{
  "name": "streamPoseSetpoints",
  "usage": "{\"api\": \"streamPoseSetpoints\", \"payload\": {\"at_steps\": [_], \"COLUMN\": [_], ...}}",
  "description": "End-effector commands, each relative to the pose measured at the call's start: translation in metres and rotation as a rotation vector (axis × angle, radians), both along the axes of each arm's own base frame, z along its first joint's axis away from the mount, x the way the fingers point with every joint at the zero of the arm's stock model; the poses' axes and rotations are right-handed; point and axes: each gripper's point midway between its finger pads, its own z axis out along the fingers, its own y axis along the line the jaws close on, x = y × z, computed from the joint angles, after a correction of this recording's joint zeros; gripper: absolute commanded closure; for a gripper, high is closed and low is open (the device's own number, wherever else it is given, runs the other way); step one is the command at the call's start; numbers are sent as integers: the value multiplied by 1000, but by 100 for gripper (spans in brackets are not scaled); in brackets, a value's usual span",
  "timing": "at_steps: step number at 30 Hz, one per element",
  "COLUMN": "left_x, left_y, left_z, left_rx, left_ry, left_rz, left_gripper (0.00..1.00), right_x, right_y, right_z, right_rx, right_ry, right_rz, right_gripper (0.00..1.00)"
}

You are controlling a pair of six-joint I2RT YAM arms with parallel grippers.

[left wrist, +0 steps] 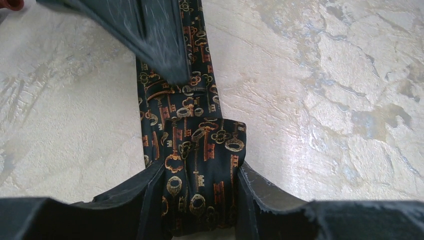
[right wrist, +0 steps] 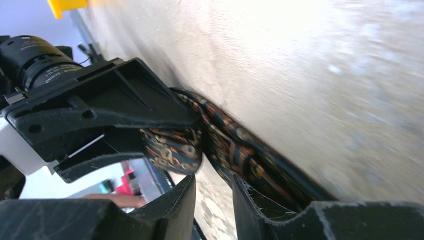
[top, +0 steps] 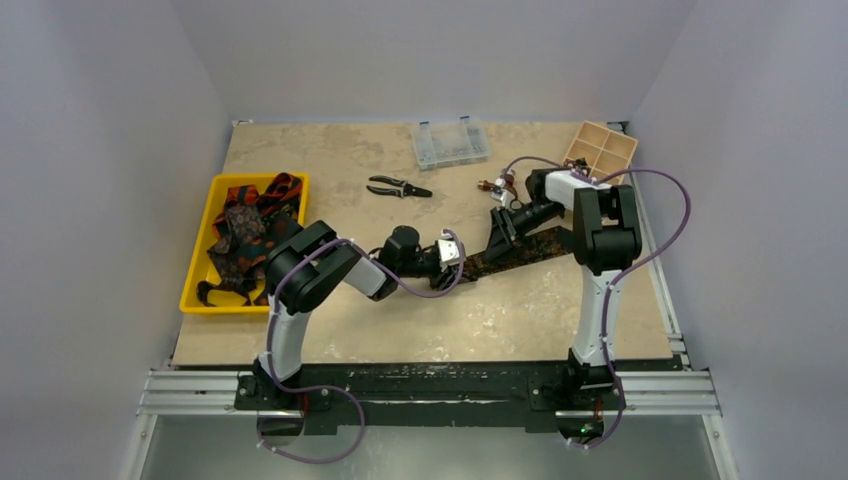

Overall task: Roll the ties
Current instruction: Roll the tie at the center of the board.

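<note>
A yellow tray (top: 198, 250) sits at the left edge of the worktop (top: 400, 320) and holds a tangled heap of ties (top: 248, 235). They are dark cloth in black, brown and red with orange spots, and some lie against the tray's right wall. At the far side, near the middle, lies a clear plastic box (top: 450, 143) with small compartments, whose contents are too small to make out. In the far right corner stands a wooden box (top: 600, 150) divided into open compartments. Black-handled pliers (top: 398, 187) lie between the tray and the clear box. One tie (top: 535, 245) lies flat on the worktop right of centre, running slantwise from near-left to far-right between the two arms. Up close it is very dark, almost black, and printed all over with orange and gold keys. Its near-left end is turned over on itself into a short thick fold. The left pincer (left wrist: 201, 175) grips that fold, with a black finger pressed against each side of the cloth. The right pincer (right wrist: 214, 182) hovers just beyond the fold, above the flat strip. Its jaws stand apart with bare worktop showing between them, and they grip nothing. The strip passes just beside one of its fingers (right wrist: 260, 205).
</note>
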Motion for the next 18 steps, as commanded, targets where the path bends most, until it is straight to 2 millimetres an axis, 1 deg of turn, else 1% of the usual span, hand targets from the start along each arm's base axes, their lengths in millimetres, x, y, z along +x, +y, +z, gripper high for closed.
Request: {"api": "streamPoseSetpoints", "payload": {"at_steps": [1, 6, 8, 10, 12, 15, 17, 18], "left_x": [-19, -20, -16, -7, 1, 6, 7, 7], "left_y": [23, 21, 21, 22, 22, 21, 22, 24], "left_z": [-33, -27, -22, -9, 8, 31, 38, 37], "left_rx": [101, 91, 83, 54, 20, -22, -32, -23], "left_ry": [97, 106, 110, 137, 156, 163, 168, 174], "left_rz": [-25, -46, -26, 23, 65, 102, 122, 130], "left_gripper": [88, 88, 85, 81, 76, 71, 68, 68], "right_x": [23, 37, 35, 30, 28, 25, 24, 24], "right_y": [-22, -38, -45, -52, -61, -69, -73, -74], "right_z": [10, -23, -34, -44, -51, -58, -60, -61], "right_rx": [-86, -233, -278, -322, -374, -424, -444, -451], "right_ry": [-148, -166, -159, -153, -163, -170, -170, -175], "right_rz": [-39, -64, -51, -31, -19, -6, 4, 7], "right_gripper": [67, 71, 72, 73, 74, 74, 74, 74]}}
